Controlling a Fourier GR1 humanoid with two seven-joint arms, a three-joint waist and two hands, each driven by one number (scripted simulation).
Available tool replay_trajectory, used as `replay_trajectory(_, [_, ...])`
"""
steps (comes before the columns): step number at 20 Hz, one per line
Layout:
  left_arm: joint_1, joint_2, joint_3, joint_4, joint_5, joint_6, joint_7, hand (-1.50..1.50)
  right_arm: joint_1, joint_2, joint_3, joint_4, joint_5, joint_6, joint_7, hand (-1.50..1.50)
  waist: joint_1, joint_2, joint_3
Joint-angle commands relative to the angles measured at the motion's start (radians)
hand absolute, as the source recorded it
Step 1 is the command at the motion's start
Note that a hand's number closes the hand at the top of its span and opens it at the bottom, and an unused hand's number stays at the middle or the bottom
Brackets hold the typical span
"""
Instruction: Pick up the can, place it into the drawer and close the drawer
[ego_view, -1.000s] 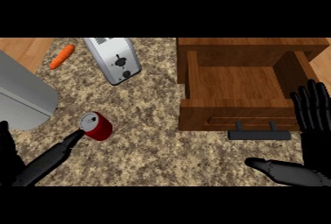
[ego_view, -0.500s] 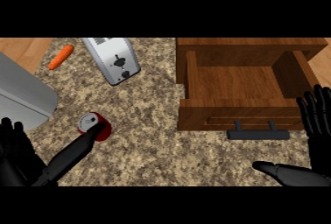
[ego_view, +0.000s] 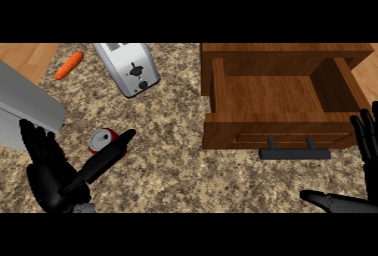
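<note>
A red can (ego_view: 100, 140) with a silver top stands on the speckled counter at the left. My left hand (ego_view: 53, 175) is open at the lower left; its thumb stretches up to the can's right side and partly covers it, while the fingers rise to the can's left. The wooden drawer (ego_view: 277, 132) stands open at the right, its inside bare, with a dark handle (ego_view: 294, 151) on its front. My right hand (ego_view: 362, 165) is open at the right edge, fingers beside the drawer's front corner, thumb low along the bottom.
A silver toaster (ego_view: 129, 68) lies at the top centre-left. An orange carrot (ego_view: 69, 65) lies on the speckled counter at the top left. A grey metal block (ego_view: 22, 105) fills the left edge above my left hand.
My left hand has risen further into view and moved up toward the can, its thumb now reaching the can's right side. My right hand has slid a little toward the right edge.
</note>
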Motion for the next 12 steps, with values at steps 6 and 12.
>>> replay_trajectory(6, [-0.047,-0.004,-0.061,0.242,0.128,0.207,-0.112,-1.5,0.014,-0.006,-0.067,0.048,-0.033,0.038,-0.063,-1.5,0.0,0.001,0.0])
replay_trajectory(12, [-0.024,-0.004,-0.028,0.365,0.381,0.243,-0.412,-1.5,-0.029,-0.019,-0.07,-0.05,-0.046,0.014,0.073,-1.5,0.002,0.0,-0.001])
